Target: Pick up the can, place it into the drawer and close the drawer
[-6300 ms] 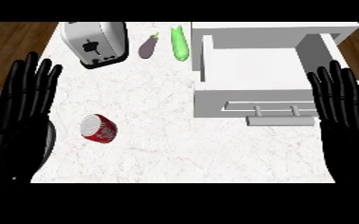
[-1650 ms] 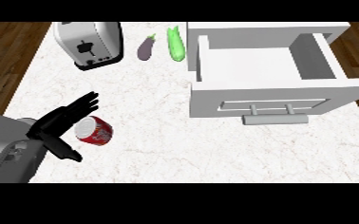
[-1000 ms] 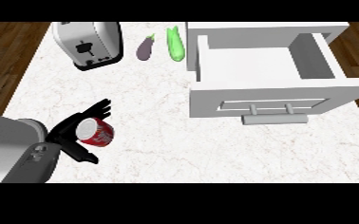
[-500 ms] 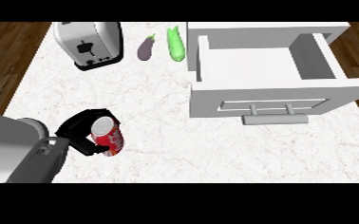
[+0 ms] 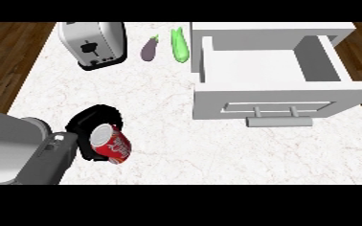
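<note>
here the left hand (image 5: 90, 127) was curled round the red can (image 5: 112, 144), well left of the open drawer (image 5: 267, 66), presumably gripped for lifting.

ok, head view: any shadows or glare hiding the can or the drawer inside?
Head view: light is flat and even, no glare on the can; only the left hand curled round it hides part of it. The open drawer has soft shading along its inner walls, and its floor is visible. The handle casts no visible shadow on the counter.
</note>
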